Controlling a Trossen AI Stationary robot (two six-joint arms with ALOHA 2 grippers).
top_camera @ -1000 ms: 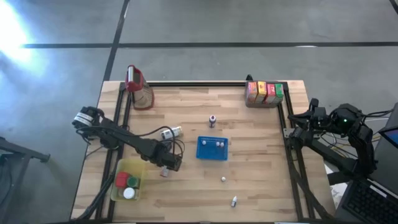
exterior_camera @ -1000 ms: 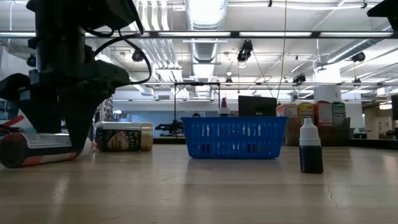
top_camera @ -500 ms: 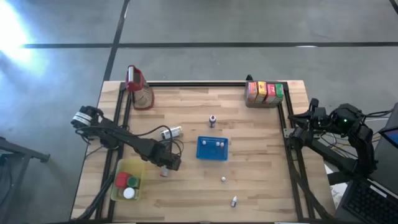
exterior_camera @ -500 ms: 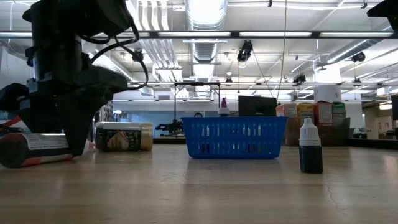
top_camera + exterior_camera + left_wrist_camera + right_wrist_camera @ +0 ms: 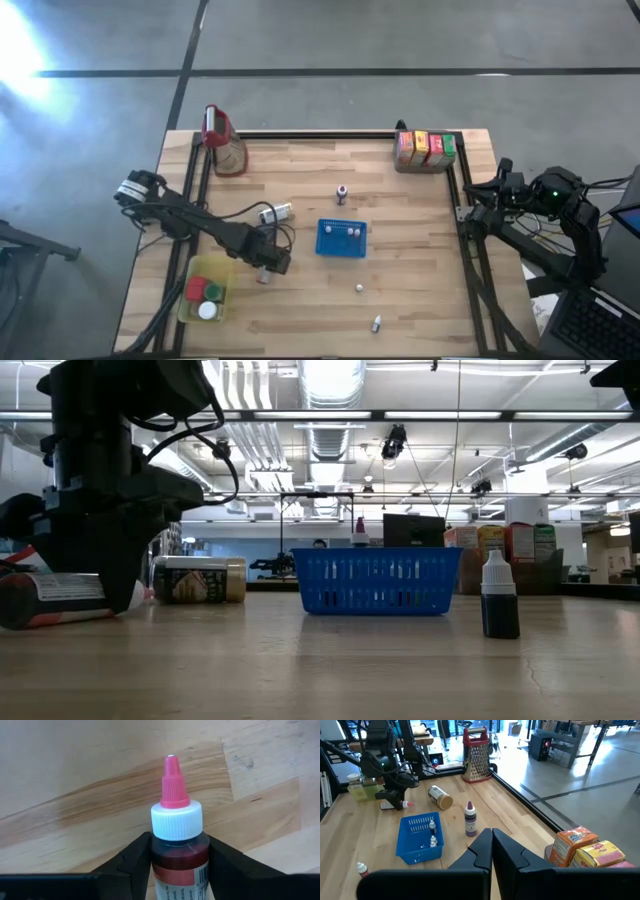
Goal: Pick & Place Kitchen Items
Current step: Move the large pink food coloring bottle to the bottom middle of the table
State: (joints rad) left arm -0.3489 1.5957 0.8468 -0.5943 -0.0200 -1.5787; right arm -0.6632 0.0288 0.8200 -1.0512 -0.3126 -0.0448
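Observation:
A small bottle with a pink tip, a white cap and red contents (image 5: 176, 827) lies on its side on the table, left of the middle (image 5: 263, 277); it also shows in the low view (image 5: 55, 600). My left gripper (image 5: 266, 264) stands over it, shut on it. My right gripper (image 5: 491, 847) is shut and empty at the table's right edge (image 5: 480, 203). Coloured cartons (image 5: 425, 148) stand at the far right corner. My left gripper pinches the bottle's body just below the white cap (image 5: 177, 855) between its two fingers (image 5: 132, 862). The fingers come from above, pointing down, and lie across the bottle. The bottle lies level with its side on the table.
A blue perforated tray (image 5: 341, 239) holding three tiny bottles stands at mid table. A purple bottle (image 5: 342, 193) and a lying tin (image 5: 277, 212) are behind it. Two tiny bottles (image 5: 359, 288) (image 5: 377, 323) stand nearer. A yellow-green tub with lids (image 5: 205, 290) is at the near left, and a red-topped grater (image 5: 222, 140) at the far left.
My left gripper has sunk a little over the lying bottle and then kept still. The bottle stays on the table.

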